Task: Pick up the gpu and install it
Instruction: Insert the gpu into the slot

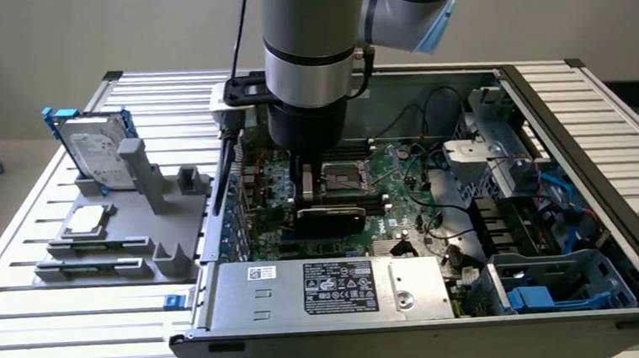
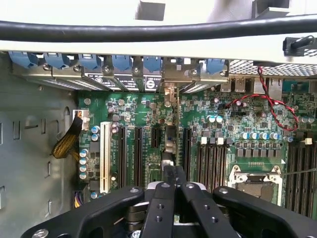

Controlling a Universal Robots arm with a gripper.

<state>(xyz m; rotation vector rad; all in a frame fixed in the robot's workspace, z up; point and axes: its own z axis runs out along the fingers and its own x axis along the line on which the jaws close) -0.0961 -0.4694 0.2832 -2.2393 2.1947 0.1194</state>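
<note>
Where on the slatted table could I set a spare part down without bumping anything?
Bare slats of the table run in front of the grey parts holder, and along the exterior view's right of the computer case. It is crowded on the holder, with the hard drive and CPU chip, and inside the case, where the gripper holds the gpu over the motherboard.

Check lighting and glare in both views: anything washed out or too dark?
Exterior view: even light, though the slatted table glares pale and the arm shades the graphics card. Wrist view: the case rim is washed out, the motherboard evenly lit, the fingers dark.
</note>
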